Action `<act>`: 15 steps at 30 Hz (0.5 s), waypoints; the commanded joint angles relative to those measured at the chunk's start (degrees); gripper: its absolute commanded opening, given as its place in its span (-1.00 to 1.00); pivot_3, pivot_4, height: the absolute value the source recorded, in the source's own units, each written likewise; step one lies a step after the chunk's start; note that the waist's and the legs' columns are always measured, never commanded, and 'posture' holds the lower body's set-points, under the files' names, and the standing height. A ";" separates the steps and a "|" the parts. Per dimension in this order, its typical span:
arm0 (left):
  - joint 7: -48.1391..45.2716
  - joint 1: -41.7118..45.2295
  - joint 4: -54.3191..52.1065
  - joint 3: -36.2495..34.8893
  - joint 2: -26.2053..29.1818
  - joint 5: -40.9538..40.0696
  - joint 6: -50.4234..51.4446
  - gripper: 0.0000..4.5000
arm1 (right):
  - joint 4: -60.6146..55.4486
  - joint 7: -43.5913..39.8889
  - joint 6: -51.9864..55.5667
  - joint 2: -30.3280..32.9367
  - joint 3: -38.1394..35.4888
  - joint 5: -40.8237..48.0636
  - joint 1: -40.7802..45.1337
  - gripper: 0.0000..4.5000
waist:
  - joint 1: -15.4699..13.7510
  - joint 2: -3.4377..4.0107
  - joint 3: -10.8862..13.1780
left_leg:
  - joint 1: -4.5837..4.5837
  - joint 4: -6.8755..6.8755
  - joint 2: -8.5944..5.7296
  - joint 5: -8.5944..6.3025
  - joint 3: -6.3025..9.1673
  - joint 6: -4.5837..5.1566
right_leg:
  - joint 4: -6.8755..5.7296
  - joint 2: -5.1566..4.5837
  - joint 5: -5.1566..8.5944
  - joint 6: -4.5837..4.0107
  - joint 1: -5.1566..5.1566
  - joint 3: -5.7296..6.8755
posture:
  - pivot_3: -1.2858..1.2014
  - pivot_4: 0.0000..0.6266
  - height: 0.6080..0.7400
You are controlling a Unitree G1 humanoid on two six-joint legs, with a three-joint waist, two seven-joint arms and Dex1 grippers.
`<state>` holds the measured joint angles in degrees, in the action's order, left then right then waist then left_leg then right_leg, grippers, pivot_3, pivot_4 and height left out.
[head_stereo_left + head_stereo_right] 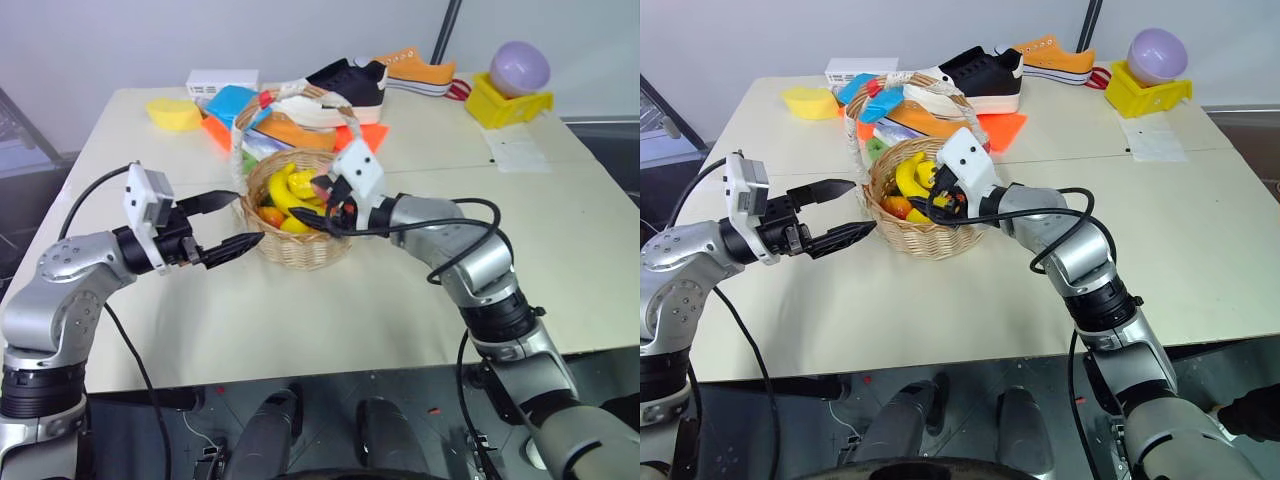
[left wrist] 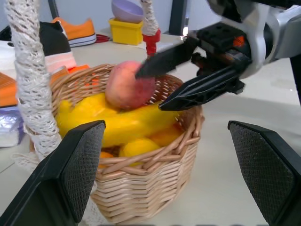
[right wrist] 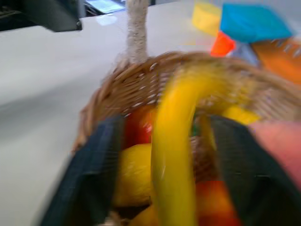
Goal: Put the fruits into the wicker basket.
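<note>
Left wrist view: right gripper (image 2: 171, 82) over wicker basket (image 2: 155, 188), jaws parted, touching peach (image 2: 127, 87) atop banana (image 2: 127, 125). Release step, apparently just done. Left gripper (image 1: 225, 225) spread wide, empty, beside basket. Next: withdraw right arm clear of handle.

Robot test lab: plain white walls, bare table (image 1: 560, 250) w/ staged props, e.g. sneakers (image 1: 350, 85), toys.
</note>
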<state>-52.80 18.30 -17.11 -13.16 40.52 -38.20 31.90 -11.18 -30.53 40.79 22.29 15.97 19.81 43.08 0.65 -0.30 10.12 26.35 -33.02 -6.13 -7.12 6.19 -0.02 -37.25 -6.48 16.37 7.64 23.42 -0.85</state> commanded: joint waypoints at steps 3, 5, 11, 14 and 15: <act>2.81 0.33 -2.25 -3.29 -1.48 -1.22 -2.51 1.00 | -19.31 -5.73 -0.47 9.61 -11.04 5.61 -12.22 0.96 | -0.98 -0.02 -0.01 | 0.02 -0.01 -0.01 -0.01 0.05 0.00 | 0.06 -0.03 0.00 0.02 -0.04 0.03 | 0.03 -0.52 1.00; 3.03 0.07 -2.64 -2.89 -2.40 -1.52 -2.94 1.00 | -21.20 -3.94 0.88 10.45 -14.77 6.66 -16.17 0.96 | -1.08 -0.02 -0.01 | 0.03 0.00 0.00 -0.02 0.02 0.01 | 0.06 -0.11 0.01 0.01 -0.06 0.01 | 0.03 -0.52 1.00; 2.47 1.42 -1.08 -0.57 -4.31 -1.08 -3.76 1.00 | -12.24 4.86 -1.72 4.61 -16.07 2.04 -13.09 0.96 | 0.40 -0.01 -0.02 | -0.08 -0.01 0.08 0.00 0.01 -0.01 | -0.02 -0.01 0.06 -0.30 -0.23 -0.13 | 0.03 -0.52 1.00; 2.11 2.46 -0.39 0.09 -4.70 -1.22 -3.87 1.00 | -3.04 6.33 -5.87 1.08 -15.33 -0.69 -8.01 0.96 | 0.46 -0.01 -0.01 | -0.11 -0.01 0.08 0.04 0.01 -0.02 | -0.06 0.04 0.05 -0.31 -0.21 -0.17 | 0.03 -0.52 1.00; 2.05 2.46 -0.45 0.19 -4.71 -1.33 -3.86 1.00 | -0.75 5.96 -7.03 0.35 -15.07 -1.12 -6.78 0.96 | 0.38 -0.01 -0.01 | -0.10 -0.01 0.08 0.10 0.01 0.04 | -0.06 0.05 0.05 -0.30 -0.20 -0.17 | 0.03 -0.52 1.00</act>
<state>-50.53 20.08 -16.82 -12.17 35.54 -38.95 29.28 -13.02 -24.72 36.36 23.16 1.37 19.52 34.89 1.03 -0.31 10.10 26.25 -33.03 -6.05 -6.99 6.22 0.03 -37.31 -6.38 16.41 7.34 23.23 -1.00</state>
